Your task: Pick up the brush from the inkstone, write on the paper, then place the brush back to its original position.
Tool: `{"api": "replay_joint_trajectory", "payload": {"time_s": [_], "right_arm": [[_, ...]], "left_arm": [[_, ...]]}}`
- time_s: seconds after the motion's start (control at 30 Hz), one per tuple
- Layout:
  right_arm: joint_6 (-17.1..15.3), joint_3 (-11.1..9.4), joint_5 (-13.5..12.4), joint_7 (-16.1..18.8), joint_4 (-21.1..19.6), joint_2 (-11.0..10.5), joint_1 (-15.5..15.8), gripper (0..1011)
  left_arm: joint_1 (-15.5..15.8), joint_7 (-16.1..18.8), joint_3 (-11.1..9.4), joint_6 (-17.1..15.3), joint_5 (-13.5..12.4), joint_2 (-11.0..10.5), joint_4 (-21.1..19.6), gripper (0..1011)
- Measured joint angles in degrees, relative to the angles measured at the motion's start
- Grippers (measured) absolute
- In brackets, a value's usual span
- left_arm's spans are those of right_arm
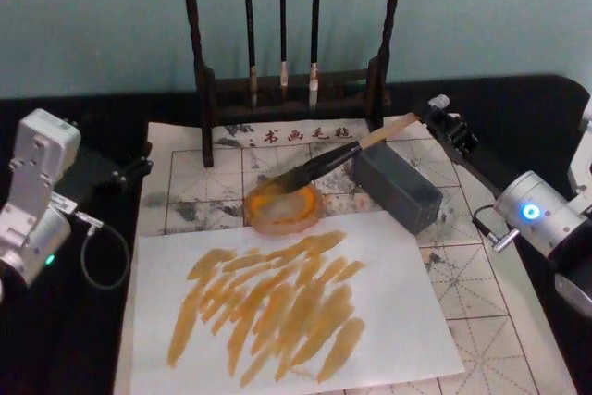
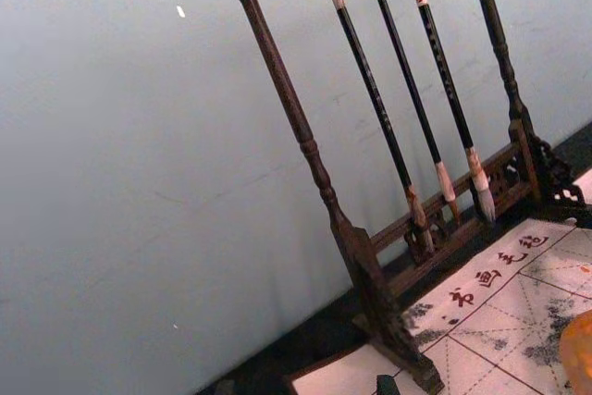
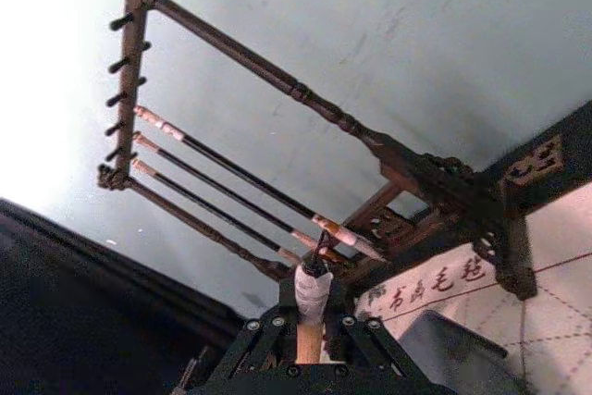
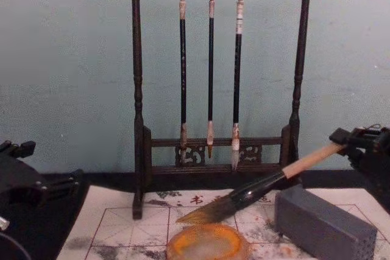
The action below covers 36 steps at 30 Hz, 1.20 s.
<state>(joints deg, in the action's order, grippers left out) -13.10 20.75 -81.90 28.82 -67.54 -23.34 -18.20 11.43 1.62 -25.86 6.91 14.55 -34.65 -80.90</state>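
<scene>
Right gripper (image 4: 352,144) is clamping its fingers on the pale wood handle of the brush (image 4: 262,188), just below the white-wrapped end, at the far right of the table. The brush is slanting down to the left, with a black ferrule and a dark bushy tip going brownish at its point. The tip is hanging at the far rim of the inkstone (image 1: 256,205); I cannot tell if they are touching. The inkstone, low, round and amber, is sitting on the paper (image 1: 486,284) just left of a grey block (image 1: 398,187). A white sheet (image 1: 407,321) streaked with amber strokes is lying over the paper's near part. Left gripper (image 1: 129,168) is sitting idle at the table's left.
</scene>
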Motion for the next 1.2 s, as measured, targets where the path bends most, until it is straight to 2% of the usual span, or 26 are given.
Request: {"api": "replay_joint_trajectory", "payload": {"time_s": [0.8, 1.2], "right_arm": [[-3.07, 6.07, -0.68, 6.22, 0.0, -3.38, -3.3, 197], [-4.96, 8.95, -0.8, 8.13, 0.83, -4.73, -5.15, 197]], "left_arm": [[0.0, 0.0, 0.0, 0.0, 0.0, 0.0, 0.0, 1001], [0.0, 0.0, 0.0, 0.0, 0.0, 0.0, 0.0, 1001]]}}
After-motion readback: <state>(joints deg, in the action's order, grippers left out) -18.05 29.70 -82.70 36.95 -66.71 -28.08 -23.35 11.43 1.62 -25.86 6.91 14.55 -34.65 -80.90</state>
